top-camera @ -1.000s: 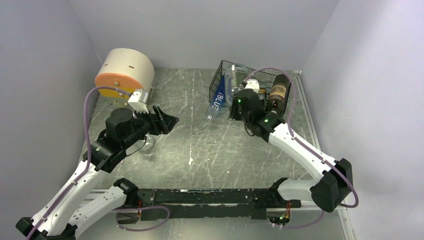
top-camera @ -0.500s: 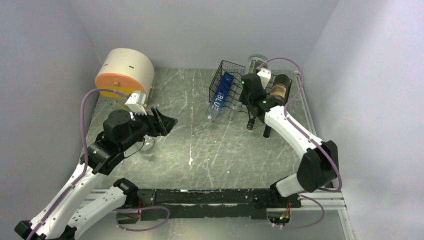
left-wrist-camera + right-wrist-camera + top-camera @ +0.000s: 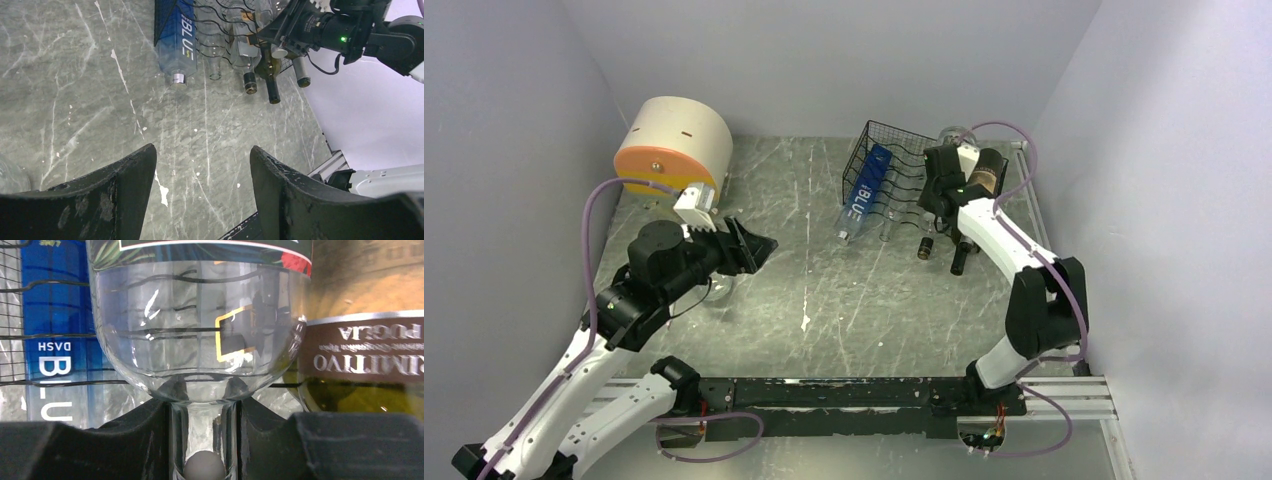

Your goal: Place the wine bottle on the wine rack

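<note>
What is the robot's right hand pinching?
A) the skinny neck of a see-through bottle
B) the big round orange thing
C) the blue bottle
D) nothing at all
A: in the right wrist view the right gripper is shut on the neck of the clear bottle, with one finger on each side of it.

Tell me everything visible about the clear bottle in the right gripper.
The clear bottle is colourless glass: a rounded shoulder, a narrow neck with a grey plug inside, a leafy printed label higher up. The right gripper is shut on its neck. It sits over the wires of the wine rack, between the blue bottle and a brown-labelled greenish bottle. Whether it rests on the wires cannot be told.
</note>
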`<control>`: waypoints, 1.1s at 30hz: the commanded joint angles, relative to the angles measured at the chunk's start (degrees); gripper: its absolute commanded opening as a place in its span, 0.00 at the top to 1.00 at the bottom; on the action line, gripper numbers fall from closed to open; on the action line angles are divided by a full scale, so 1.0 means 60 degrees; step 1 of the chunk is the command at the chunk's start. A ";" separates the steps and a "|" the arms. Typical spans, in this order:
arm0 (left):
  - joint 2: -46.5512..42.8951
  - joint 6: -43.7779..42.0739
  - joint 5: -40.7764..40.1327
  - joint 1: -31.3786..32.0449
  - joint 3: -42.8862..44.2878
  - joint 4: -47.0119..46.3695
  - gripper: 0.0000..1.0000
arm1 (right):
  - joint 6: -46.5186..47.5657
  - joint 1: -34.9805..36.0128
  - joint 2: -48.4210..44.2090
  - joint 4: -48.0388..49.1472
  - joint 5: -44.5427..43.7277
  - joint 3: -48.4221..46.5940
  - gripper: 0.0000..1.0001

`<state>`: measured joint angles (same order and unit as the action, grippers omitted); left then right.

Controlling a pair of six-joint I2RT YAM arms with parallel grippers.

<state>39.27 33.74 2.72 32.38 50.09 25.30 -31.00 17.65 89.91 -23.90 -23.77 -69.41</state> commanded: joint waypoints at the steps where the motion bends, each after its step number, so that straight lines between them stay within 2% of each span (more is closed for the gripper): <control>1: 0.0108 0.0042 0.0071 -0.0057 0.0388 0.0053 0.27 | 0.0150 -0.0207 0.0253 0.1268 0.0248 -0.1021 1.00; 8: 0.0208 0.0069 0.0018 -0.0054 0.0465 0.0113 0.27 | 0.0020 -0.0385 0.0659 0.0886 0.0688 -0.1211 0.99; 17: 0.0282 0.0100 0.0105 -0.0054 0.0485 0.0166 0.28 | 0.0082 -0.0606 0.1014 0.0494 0.0812 -0.1592 0.58; 24: 0.0313 0.0014 0.0083 -0.0051 0.0520 0.0212 0.27 | 0.0135 -0.0625 0.0769 0.0355 0.0750 -0.1627 0.40; 33: 0.0286 -0.0102 -0.0060 -0.0061 0.0707 0.0370 0.27 | 0.0385 -0.0613 0.0054 0.0379 0.0859 -0.1453 0.23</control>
<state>41.34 33.87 2.74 32.38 51.72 26.63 -30.33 14.37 94.94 -27.24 -17.50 -76.09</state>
